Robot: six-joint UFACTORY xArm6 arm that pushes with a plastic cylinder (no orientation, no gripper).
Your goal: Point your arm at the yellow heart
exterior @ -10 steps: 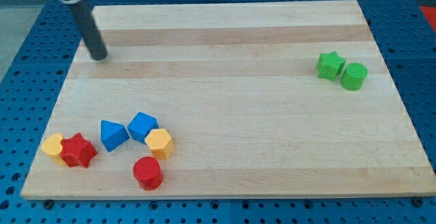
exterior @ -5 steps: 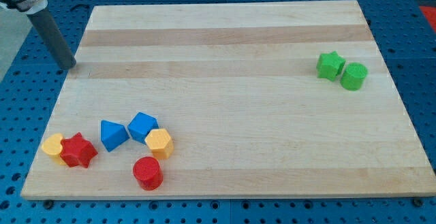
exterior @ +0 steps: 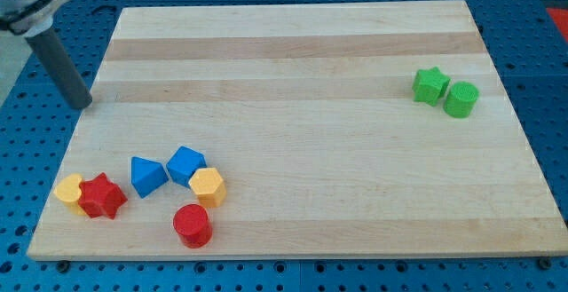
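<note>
The rod has swung out toward the view's left over the last second and is now creeping downward, so my tip (exterior: pixel 82 104) sits right at the left edge of the wooden board (exterior: pixel 302 52), well above the yellow heart (exterior: pixel 67 189). That heart lies near the board's lower left corner, touching the red star (exterior: pixel 102 196) on its right (none of the blocks has budged). Further right of the heart come two blue blocks (exterior: pixel 147 175), a yellow hexagon-like block (exterior: pixel 207 186) and a red cylinder (exterior: pixel 192 225). There are no jaws to open or close here, only the bare rod. I'd judge the move roughly half done: a straight run down the edge should reach the heart.
</note>
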